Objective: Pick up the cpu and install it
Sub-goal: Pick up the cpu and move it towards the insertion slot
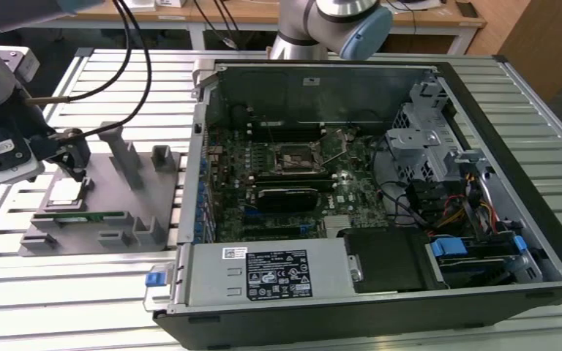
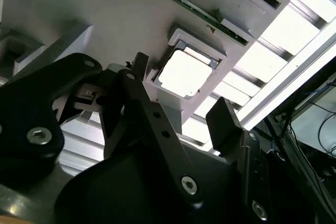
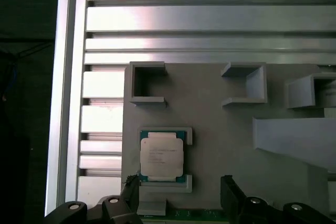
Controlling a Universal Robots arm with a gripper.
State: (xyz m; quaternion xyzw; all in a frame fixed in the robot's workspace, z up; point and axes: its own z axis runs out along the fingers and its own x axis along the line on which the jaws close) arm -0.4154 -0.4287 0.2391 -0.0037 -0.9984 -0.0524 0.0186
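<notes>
Hand (image 3: 179, 181) was open, jaws spread, hovering close above cpu (image 3: 161, 156). It lay flat in pocket of grey fixture plate (image 3: 220, 135), at 9 o'clock from computer case (image 1: 310, 88) in exterior view. Judged light, stiff, fragile; best taken by opposite rim edges.

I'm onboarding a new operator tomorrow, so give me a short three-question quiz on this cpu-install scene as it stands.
1. Fill in: the computer case lies to the exterior view's ___ of the grey fixture plate.
2. True or false: the gripper already holds the cpu.
3. The cpu lies: A) inside the computer case; B) in a recess of the grey fixture plate; C) clamped in the gripper.
Key: 1 right; 2 false, the gripper is open above the cpu; 3 B.
</notes>
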